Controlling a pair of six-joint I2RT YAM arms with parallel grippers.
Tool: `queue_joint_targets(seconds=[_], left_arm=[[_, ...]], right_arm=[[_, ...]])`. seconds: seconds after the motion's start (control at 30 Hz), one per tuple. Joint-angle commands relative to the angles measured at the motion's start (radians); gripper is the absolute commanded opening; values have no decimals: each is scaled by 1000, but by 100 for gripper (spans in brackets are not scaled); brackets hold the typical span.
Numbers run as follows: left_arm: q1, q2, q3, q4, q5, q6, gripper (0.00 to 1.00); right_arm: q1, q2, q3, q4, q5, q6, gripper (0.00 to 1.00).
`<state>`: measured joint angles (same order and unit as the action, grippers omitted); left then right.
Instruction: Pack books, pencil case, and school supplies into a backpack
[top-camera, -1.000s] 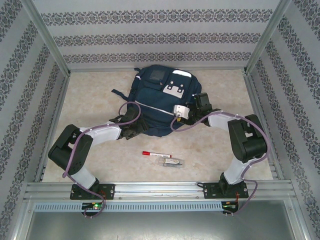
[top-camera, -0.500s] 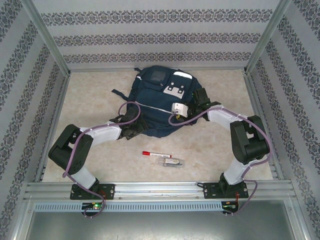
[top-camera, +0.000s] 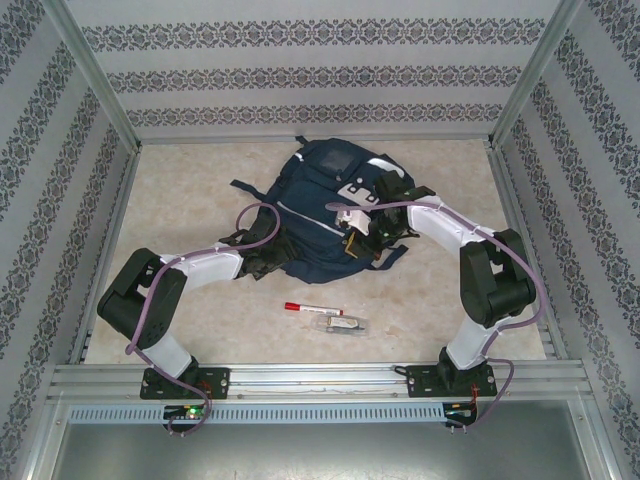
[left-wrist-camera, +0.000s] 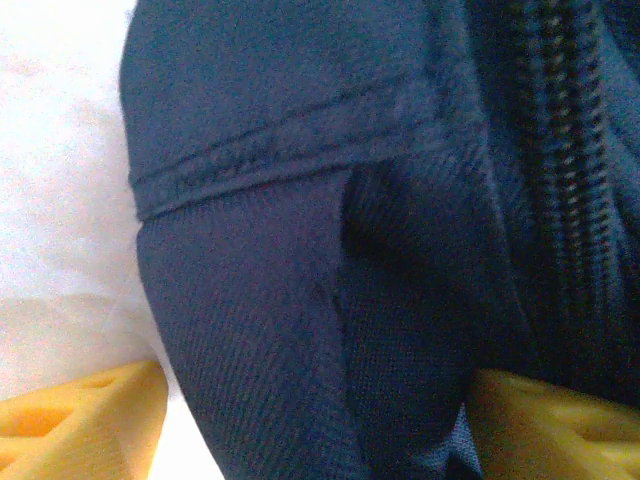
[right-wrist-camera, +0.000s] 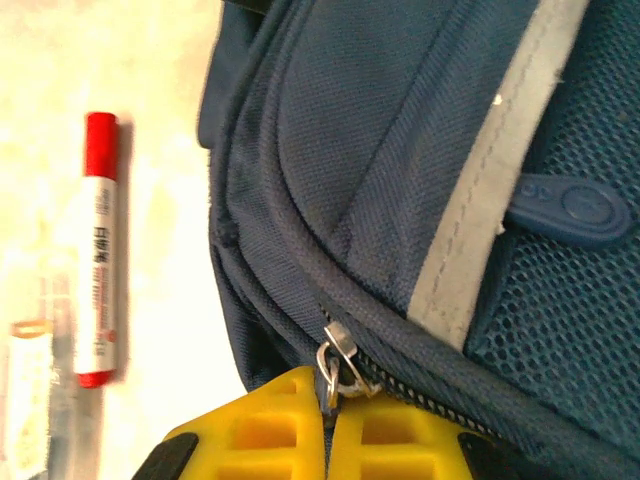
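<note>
Right claw (right-wrist-camera: 328, 395) is clenched on the little metal zip pull (right-wrist-camera: 338, 358), down at the near edge of the backpack (top-camera: 310, 200), which lies flat mid-table. The left claw (left-wrist-camera: 315, 430) stands wide with a thick fold of the bag's navy fabric filling the gap, so I read that as a bracing grip.

The danger is that tiny tab: pinched at the very fingertips, it could pop free on a hard tug. The zip also curves round the corner, and slack cloth may bunch there and jam. If the left hold gives, the whole bag drags instead of opening.

Count: one backpack, one red-capped marker (right-wrist-camera: 98, 250), and one clear-wrapped item (top-camera: 340, 324) just beside it, both lying near the bag.
</note>
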<state>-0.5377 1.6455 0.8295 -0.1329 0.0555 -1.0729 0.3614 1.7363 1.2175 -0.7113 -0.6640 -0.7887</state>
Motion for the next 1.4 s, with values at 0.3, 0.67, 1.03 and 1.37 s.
queue_joint_targets(seconds=[0.3, 0.67, 1.03, 1.37], left_arm=[[-97, 91, -10, 84, 295, -107, 78], [-116, 93, 13, 112, 274, -136, 78], [-30, -52, -66, 77, 337, -49, 79], [-14, -237, 48, -316, 360, 326, 80]], right_arm=[[62, 10, -43, 92, -295, 493, 0], [177, 81, -55, 439, -283, 963, 1], [220, -100, -250, 675, 46, 1073, 30], [180, -471, -371, 487, 46, 306, 49]])
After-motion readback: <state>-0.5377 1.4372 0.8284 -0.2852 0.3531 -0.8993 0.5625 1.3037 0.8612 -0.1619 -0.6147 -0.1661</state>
